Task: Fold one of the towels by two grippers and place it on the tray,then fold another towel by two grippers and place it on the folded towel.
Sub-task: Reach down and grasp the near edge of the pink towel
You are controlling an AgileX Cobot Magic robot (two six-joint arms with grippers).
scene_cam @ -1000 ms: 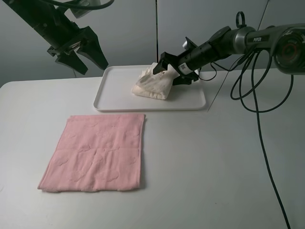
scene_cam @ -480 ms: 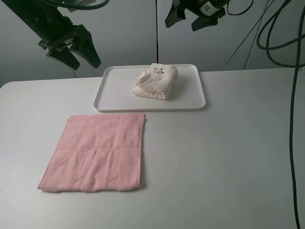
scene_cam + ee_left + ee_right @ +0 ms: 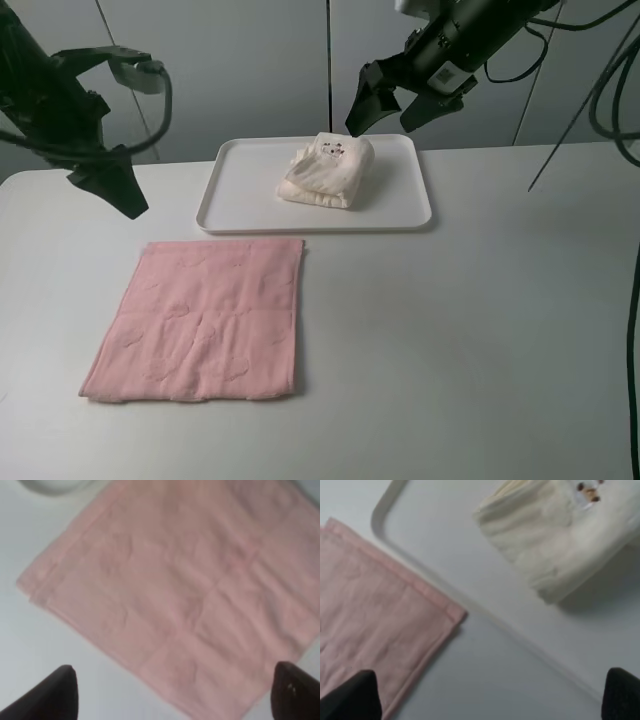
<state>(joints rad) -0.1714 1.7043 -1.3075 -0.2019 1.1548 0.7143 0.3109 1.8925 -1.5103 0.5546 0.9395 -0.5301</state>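
exterior high: left tool [image 3: 112, 185] is a dark silhouette in the air over the tabletop's [image 3: 450, 330] far-left part; finger gap unreadable from here. left arm [image 3: 40, 95] is cut off by the frame edge. right tool [image 3: 395, 103] hangs above the tray, fingers splayed, nothing between them; right arm [image 3: 480, 30] exits the top-right corner. black cables [image 3: 615, 90] loop down the right side, partly out of frame. tabletop is plain matte white; grey wall panels [image 3: 250, 70] with vertical seams behind it. tray is white, at the far middle of the tabletop. cream towel [image 3: 325, 172] lies in it about mid-tray as a folded, lumpy bundle, face mark [image 3: 335, 150] on top. pink towel [image 3: 200, 320] lies flat, unfolded, on the tabletop just in front of the tray's left half.

left wrist: blurred. only the ends of two dark fingertips [image 3: 50, 695] are in frame, far apart, so this tool is spread and empty. pink towel below it fills most of the frame, creases across it, one side running out of frame. a white rounded shape at the frame edge is cut off; can't tell what it is.

right wrist: soft too. right tool's fingertips [image 3: 350, 697] are far apart, gripping nothing. cream towel sits in the tray, partly cut off; face mark barely readable. pink towel's corner is just beside the tray rim; contact unclear.
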